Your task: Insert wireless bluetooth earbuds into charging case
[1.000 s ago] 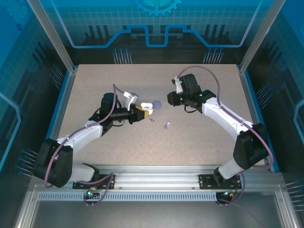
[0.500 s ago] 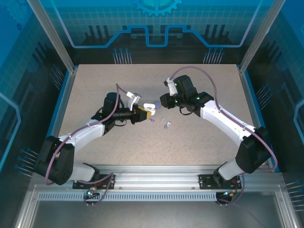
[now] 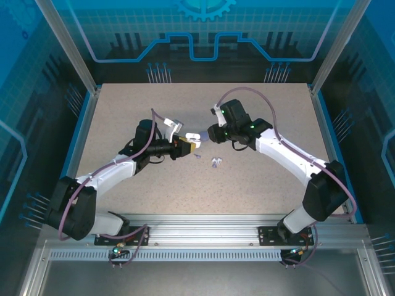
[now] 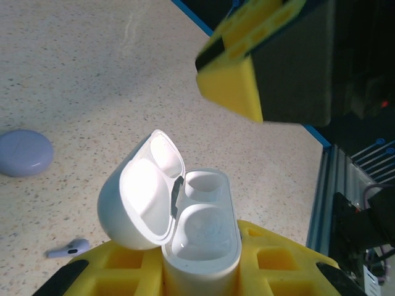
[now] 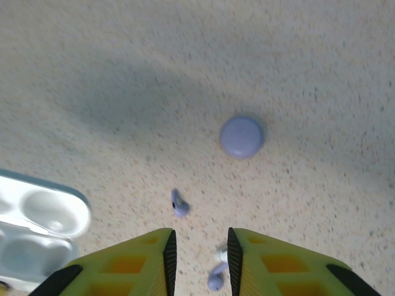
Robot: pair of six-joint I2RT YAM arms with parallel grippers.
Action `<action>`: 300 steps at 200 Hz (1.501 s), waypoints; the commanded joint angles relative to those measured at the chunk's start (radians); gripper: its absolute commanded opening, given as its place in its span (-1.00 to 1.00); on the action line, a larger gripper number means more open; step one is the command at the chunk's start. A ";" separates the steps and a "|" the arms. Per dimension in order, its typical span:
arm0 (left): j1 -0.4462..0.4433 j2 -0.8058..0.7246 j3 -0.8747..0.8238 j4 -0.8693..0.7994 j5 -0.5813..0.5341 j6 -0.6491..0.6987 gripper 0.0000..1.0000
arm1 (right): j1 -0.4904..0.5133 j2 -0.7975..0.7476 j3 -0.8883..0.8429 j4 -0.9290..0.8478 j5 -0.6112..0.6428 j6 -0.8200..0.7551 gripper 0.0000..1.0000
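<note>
My left gripper (image 3: 189, 143) (image 4: 200, 274) is shut on the white charging case (image 4: 200, 237) (image 3: 193, 139), holding it upright. The case's lid (image 4: 141, 206) is swung open and both wells are empty. In the right wrist view the case (image 5: 37, 228) sits at the left edge. My right gripper (image 3: 210, 136) (image 5: 199, 262) hangs open just right of the case, above the table, nothing between its fingers. One lavender earbud (image 5: 179, 205) (image 3: 197, 156) (image 4: 69, 248) lies on the table. A second earbud (image 5: 216, 277) (image 3: 216, 163) lies by my right finger's inner edge.
A flat round purple disc (image 5: 241, 136) (image 4: 23, 152) lies on the speckled table (image 3: 259, 179) beyond the earbuds. One yellow finger of the right gripper (image 4: 231, 80) hangs close over the open case. Blue frame walls ring the table.
The right arm has swung left toward the case and now sits just right of the purple disc in the top view; its jaws have widened. The left arm shifted slightly right, still holding the case.
</note>
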 commanded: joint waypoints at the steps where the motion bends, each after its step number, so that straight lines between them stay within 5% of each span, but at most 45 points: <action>1: 0.002 -0.050 -0.012 -0.004 -0.059 0.000 -0.91 | -0.010 0.024 -0.010 -0.071 0.000 -0.012 -0.34; 76: 0.063 -0.199 -0.064 -0.072 -0.044 -0.059 -0.88 | -0.046 0.188 0.055 -0.233 -0.239 -0.207 -0.31; 300: 0.088 -0.277 -0.079 -0.128 -0.039 -0.044 -0.86 | 0.052 0.556 0.334 -0.428 -0.024 -0.253 -0.31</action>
